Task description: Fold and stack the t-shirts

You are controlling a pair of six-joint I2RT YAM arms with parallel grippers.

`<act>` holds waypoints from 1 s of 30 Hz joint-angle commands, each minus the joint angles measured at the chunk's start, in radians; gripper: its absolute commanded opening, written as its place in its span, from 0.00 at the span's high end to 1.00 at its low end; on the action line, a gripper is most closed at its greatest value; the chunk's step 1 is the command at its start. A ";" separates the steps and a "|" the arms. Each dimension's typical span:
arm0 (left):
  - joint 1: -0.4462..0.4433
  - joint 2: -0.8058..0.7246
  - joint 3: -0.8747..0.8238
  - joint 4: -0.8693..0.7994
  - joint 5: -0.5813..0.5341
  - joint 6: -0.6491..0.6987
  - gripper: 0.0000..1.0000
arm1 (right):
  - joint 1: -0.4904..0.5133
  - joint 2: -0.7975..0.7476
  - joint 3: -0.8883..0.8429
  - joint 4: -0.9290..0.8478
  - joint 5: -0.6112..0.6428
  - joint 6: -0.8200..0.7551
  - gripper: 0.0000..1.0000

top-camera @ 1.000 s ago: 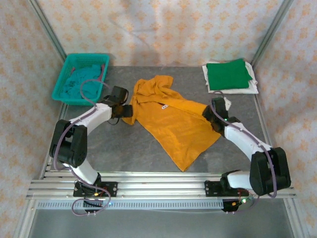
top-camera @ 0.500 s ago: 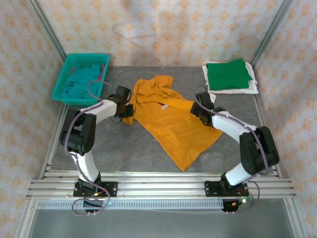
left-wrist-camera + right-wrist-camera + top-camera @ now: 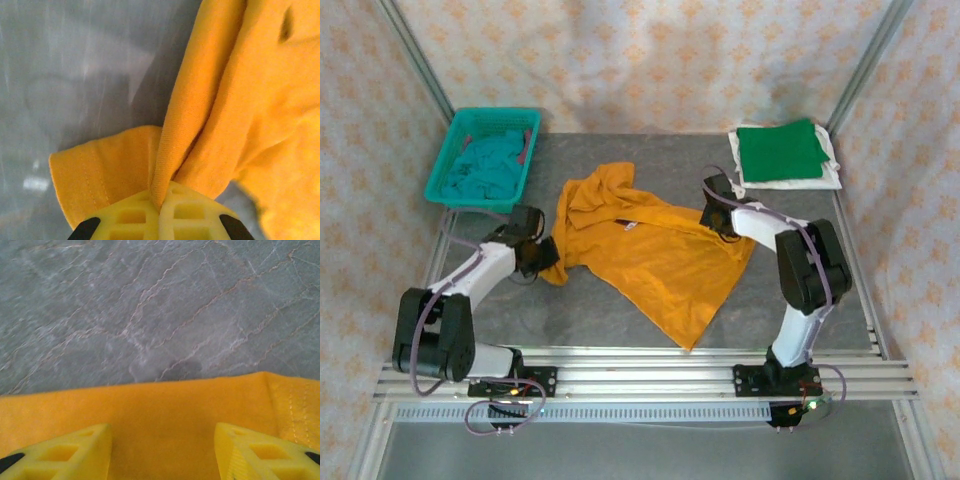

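The mustard-orange t-shirt (image 3: 655, 258) lies crumpled and spread across the middle of the grey table. My left gripper (image 3: 548, 256) is shut on its left sleeve edge; the left wrist view has the yellow fingers (image 3: 180, 212) pinching a fold of the orange t-shirt (image 3: 235, 100). My right gripper (image 3: 712, 200) stands open at the shirt's upper right edge. In the right wrist view its fingers (image 3: 65, 452) straddle flat orange cloth (image 3: 160, 425) without gripping it. A folded green t-shirt (image 3: 780, 150) rests on a white t-shirt (image 3: 832, 176) at the back right. A teal t-shirt (image 3: 480, 170) lies in the basket.
The teal mesh basket (image 3: 525, 120) stands at the back left corner. Metal frame posts and patterned fabric walls enclose the table. Bare grey tabletop (image 3: 590, 310) lies between the shirt and the aluminium rail at the near edge.
My left gripper has dragged the shirt's sleeve left and toward the near edge, shifting the whole shirt leftward. My right gripper has moved left along the shirt's upper right edge.
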 commanded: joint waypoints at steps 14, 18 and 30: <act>-0.053 -0.270 0.106 -0.157 -0.207 0.070 0.55 | -0.058 -0.081 0.074 0.002 -0.090 -0.056 0.48; -0.190 0.016 0.366 -0.161 -0.324 0.260 0.45 | 0.027 -0.163 0.007 0.079 -0.157 -0.074 0.48; -0.223 0.554 0.699 -0.144 -0.410 0.423 0.37 | 0.050 -0.401 -0.281 0.258 -0.204 -0.046 0.48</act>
